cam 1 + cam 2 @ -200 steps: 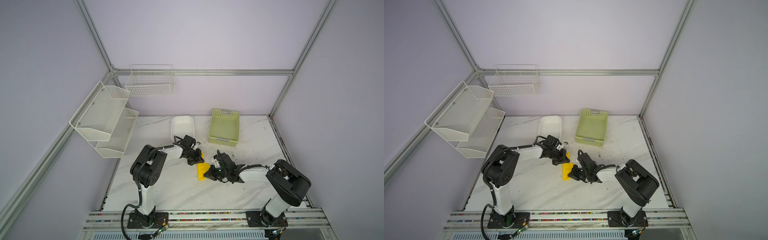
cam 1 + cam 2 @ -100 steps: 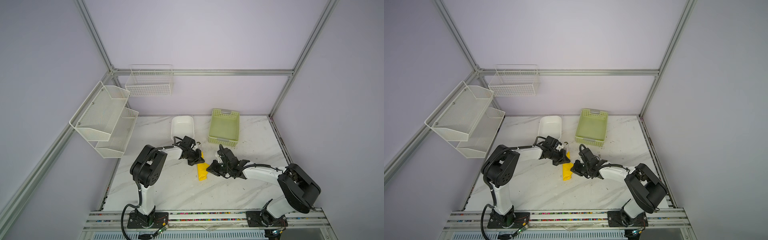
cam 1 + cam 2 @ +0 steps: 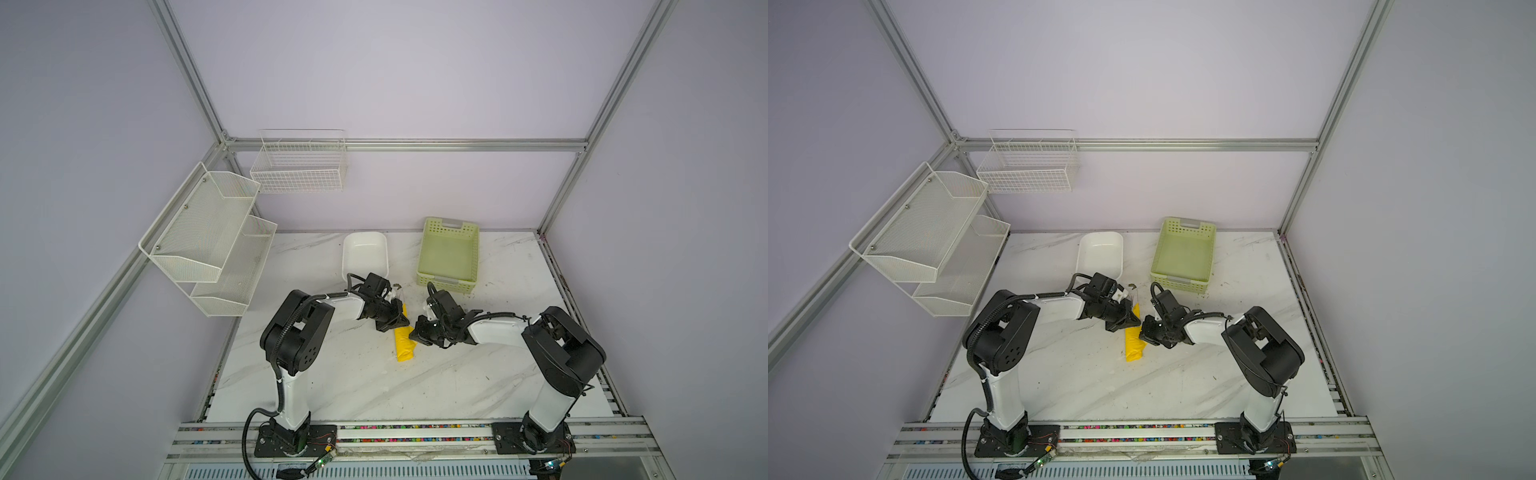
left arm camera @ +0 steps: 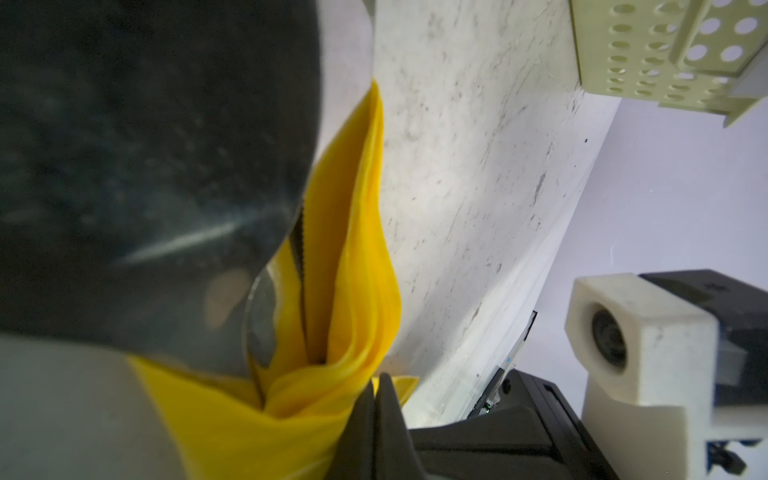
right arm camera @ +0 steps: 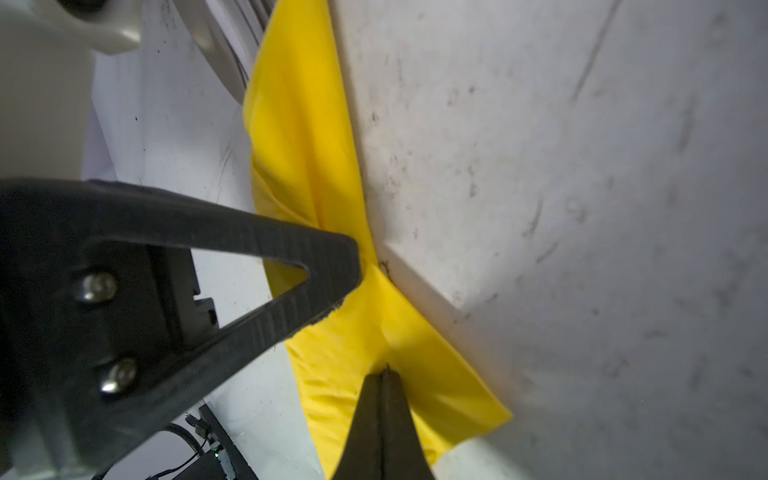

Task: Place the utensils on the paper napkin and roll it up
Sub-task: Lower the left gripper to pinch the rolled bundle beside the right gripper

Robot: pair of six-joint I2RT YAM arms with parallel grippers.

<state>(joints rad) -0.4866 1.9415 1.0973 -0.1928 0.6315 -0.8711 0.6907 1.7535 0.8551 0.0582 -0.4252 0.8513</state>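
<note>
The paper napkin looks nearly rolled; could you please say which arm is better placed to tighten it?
Probably the right: the shut right gripper touches the paper napkin mid-length, while the shut left gripper presses on its far end.

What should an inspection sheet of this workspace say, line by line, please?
Surface: white marble-look tabletop, with dark scuffs.
Job's things: yellow paper napkin rolled into a narrow bundle. The utensils are mostly hidden inside it; what looks like a metal edge shows in the fold in the left wrist view.
Clutter: white tub and pale green perforated basket, both empty, behind the arms.
Grippers: left gripper and right gripper both shut, tips on the napkin.
Cables: black cables loop at each wrist, off the napkin.
Surroundings: white mesh shelf on the left wall, wire basket on the back wall.
</note>
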